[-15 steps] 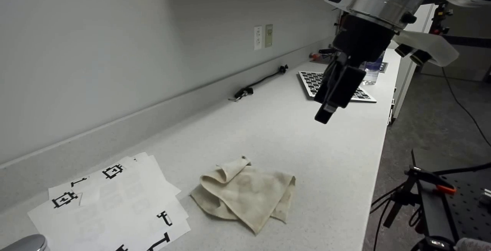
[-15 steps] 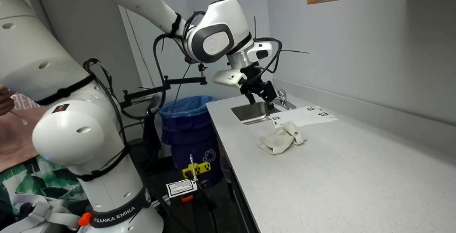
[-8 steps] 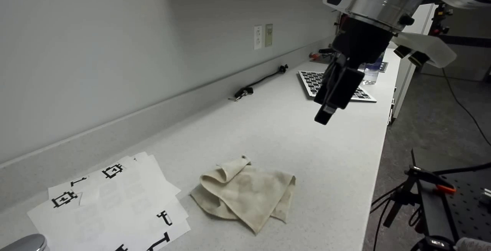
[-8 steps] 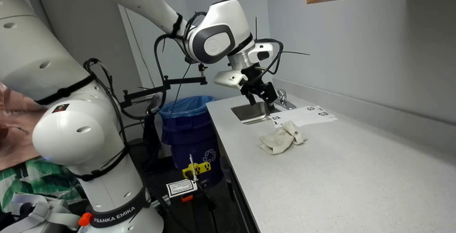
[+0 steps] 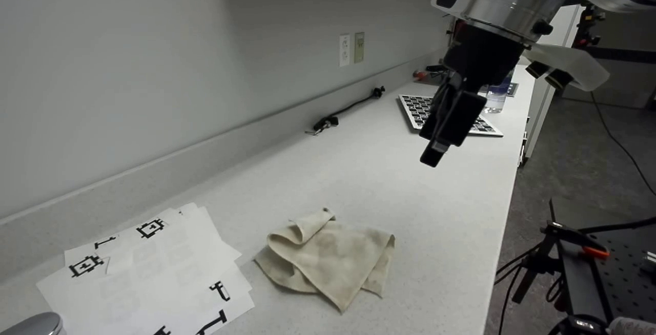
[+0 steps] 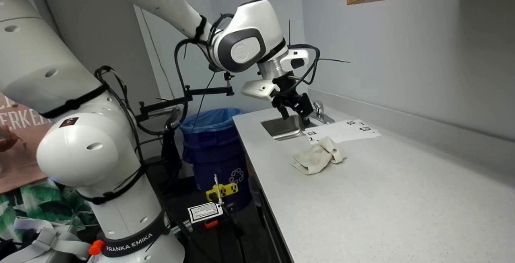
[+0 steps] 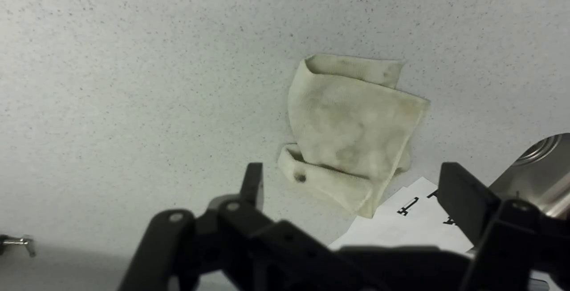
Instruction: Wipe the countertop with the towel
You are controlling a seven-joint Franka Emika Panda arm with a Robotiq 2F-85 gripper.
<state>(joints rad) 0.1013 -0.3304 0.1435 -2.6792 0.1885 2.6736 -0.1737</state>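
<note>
Fingers (image 7: pixel 253 184) of the tool (image 7: pixel 352 166) stand wide apart along the bottom of the wrist view; the tool is released. Ahead of it, mostly across the span between its tips, the towel (image 7: pixel 352 122) lies loosely folded on the speckled table (image 7: pixel 133 82). It is beige, with greyish stains and a small dark spot on the fold nearest the tool. Papers (image 7: pixel 401 228) with black printed marks lie just beside the towel, partly hidden by the tool. A metal sink (image 7: pixel 539 179) shows past the tip at picture right, also partly covered.

In an exterior view, the tool hangs tilted above the table, pointing down toward the picture left. The towel lies below it toward the lower left, well apart from it, and the papers lie farther from the tool than the towel does. A patterned board (image 5: pixel 416 111) and a clear bottle (image 5: pixel 496 100) show behind the tool. A black corded fitting (image 5: pixel 328 121) lies to its picture left, near the wall.

In an exterior view, the arm (image 6: pixel 90 146) reaches in from picture left, and the tool overlaps the sink in the picture, a faucet (image 6: pixel 320 112) appearing just beside it. The towel lies crumpled, lower than the tool and slightly to its picture right. A blue bin (image 6: pixel 213 150) stands to the tool's lower left.
</note>
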